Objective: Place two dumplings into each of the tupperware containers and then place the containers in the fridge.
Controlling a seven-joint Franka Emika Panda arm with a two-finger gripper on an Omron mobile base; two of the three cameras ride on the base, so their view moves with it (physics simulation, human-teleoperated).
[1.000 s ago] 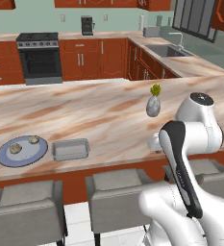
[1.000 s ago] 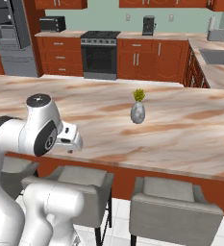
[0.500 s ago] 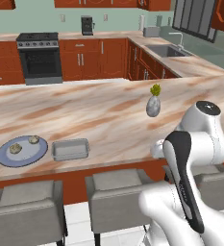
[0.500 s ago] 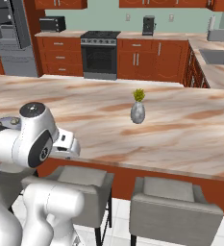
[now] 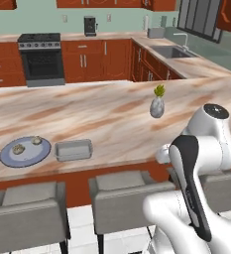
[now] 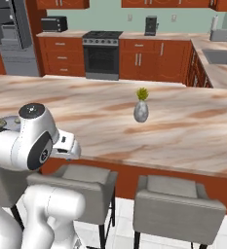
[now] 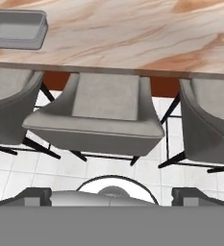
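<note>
Left base view: two dumplings (image 5: 26, 145) on blue plate (image 5: 10, 158).

You look down on a grey container (image 7: 16, 29) at the worktop's (image 7: 132, 38) front edge, with three stools (image 7: 96, 115) below on white tiles (image 7: 60, 170).

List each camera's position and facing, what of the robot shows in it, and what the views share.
Left base view: behind the arm's left, facing over the counter; arm at lower right.
Right base view: behind the arm's right, facing the same counter; arm at lower left.
Hand view: on the hand, facing down at stools; open gripper at bottom.
Shared: both base views show the vase; left base and hand views show the container.
</note>
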